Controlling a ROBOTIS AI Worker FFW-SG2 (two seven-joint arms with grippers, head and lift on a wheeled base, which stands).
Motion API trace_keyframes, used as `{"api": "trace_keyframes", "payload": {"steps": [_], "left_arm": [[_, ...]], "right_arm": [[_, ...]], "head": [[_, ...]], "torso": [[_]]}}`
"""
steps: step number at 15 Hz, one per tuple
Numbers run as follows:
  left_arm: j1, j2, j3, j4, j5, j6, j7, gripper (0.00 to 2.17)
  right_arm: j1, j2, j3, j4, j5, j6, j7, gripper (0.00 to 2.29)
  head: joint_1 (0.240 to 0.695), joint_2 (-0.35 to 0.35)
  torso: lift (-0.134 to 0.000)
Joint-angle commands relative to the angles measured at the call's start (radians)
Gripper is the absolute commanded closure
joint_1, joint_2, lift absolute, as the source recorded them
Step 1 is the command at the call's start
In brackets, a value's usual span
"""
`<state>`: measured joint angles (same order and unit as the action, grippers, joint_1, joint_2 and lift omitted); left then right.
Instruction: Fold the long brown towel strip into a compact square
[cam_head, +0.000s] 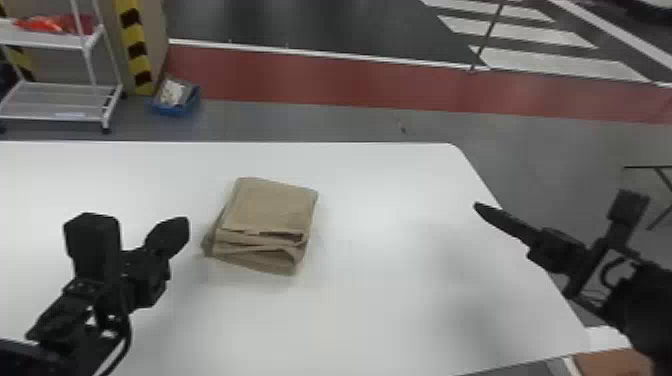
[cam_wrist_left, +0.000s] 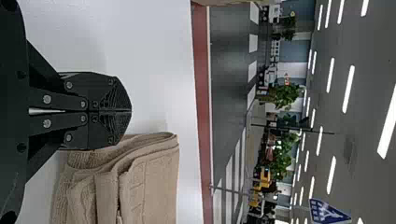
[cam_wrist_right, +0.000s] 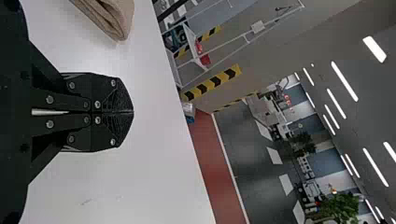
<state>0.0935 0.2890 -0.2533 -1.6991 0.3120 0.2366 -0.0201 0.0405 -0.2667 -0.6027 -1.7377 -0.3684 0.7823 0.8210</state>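
Towel (cam_head: 270, 207), left of centre, head view: stacked near-square; folding seems done, perhaps edges to tidy. Left gripper (cam_wrist_left: 130, 111), right gripper (cam_wrist_right: 132, 112) closed, empty.

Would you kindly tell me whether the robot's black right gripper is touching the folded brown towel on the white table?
Apart: the head view shows a broad stretch of white table between the right gripper and the brown towel.
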Motion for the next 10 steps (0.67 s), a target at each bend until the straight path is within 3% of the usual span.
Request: {"api": "trace_keyframes", "payload": {"steps": [1, 4, 10], "left_arm": [[-0.015, -0.002, -0.012, 0.032, 0.002, -0.004, -0.012, 2.14], [-0.026, -0.008, -0.055, 0.059, 0.001, -0.004, -0.009, 2.14], [0.02, -0.01, -0.1, 0.025, 0.007, -0.035, 0.003, 2.14]], "right_arm": [[0.067, -0.016, -0.061, 0.0, -0.058, -0.025, 0.01, 1.93], [0.087, -0.014, -0.072, -0.005, -0.073, -0.022, 0.02, 1.93], [0.059, -0.008, 0.029, -0.005, -0.053, -0.05, 0.006, 1.93]], "head": [[0.695, -0.262], [0.695, -0.318], [0.695, -0.338]], "torso": [[-0.125], [-0.125], [-0.125]]}}
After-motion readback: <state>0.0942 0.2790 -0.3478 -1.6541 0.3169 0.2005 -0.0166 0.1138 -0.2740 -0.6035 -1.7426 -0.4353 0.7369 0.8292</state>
